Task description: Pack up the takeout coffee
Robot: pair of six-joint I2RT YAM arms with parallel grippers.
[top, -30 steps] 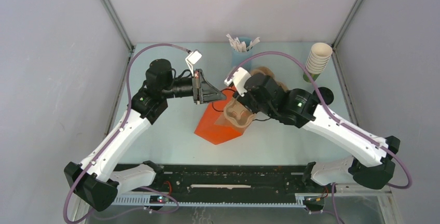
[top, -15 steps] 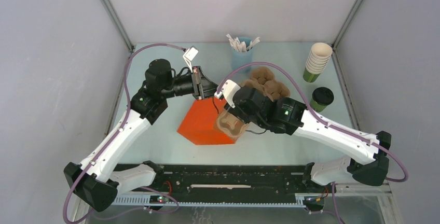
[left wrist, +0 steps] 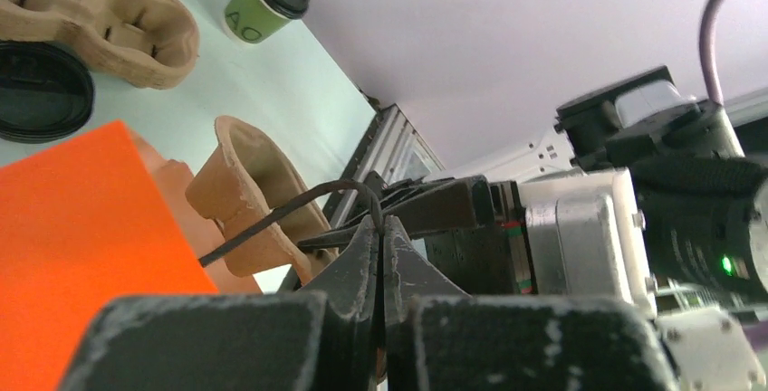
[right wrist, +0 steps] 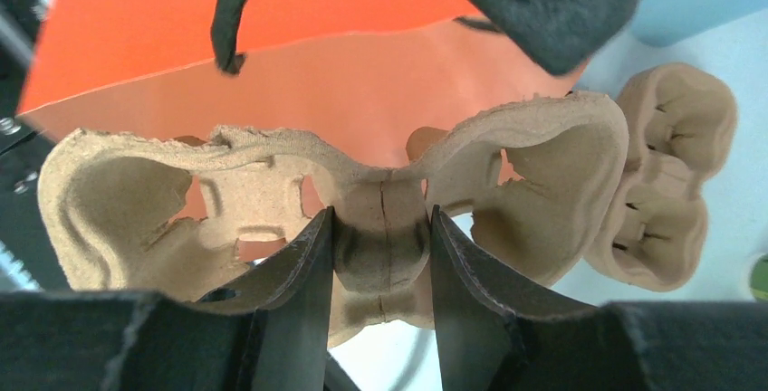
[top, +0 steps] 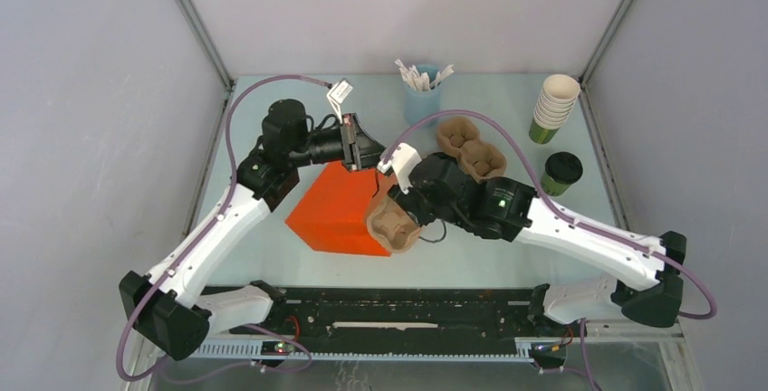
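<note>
Top external view: over the last second the right hand (top: 399, 203) has carried the pulp carrier (top: 391, 225) from mid-counter toward the near edge. The orange bag (top: 331, 213) has swung from a narrow, end-on shape to a broad face spread toward the left. The right hand's move has fully uncovered the second carrier (top: 471, 148), which lies beyond the middle of the counter (top: 498, 92), and has left the takeout coffee in plain sight.

The left hand (left wrist: 381, 244) is closed tight, with the bag's thin black handle (left wrist: 272, 217) pinched between its fingers. It holds the bag up from the far side. The right hand's two fingers clamp the carrier by the raised bridge between its two hollows. In the right wrist view the carrier lies right against the orange wall, at what looks like the bag's mouth; whether any of it is inside yet I cannot tell.

The takeout coffee (top: 561, 172) stands upright with its lid on near the right edge of the counter. It is just nearer than the stack of cups (top: 554, 104) and well apart from both hands. As I judge it, the carrier is going into the bag first, both hollows are empty, and the cup itself has yet to be packed.
</note>
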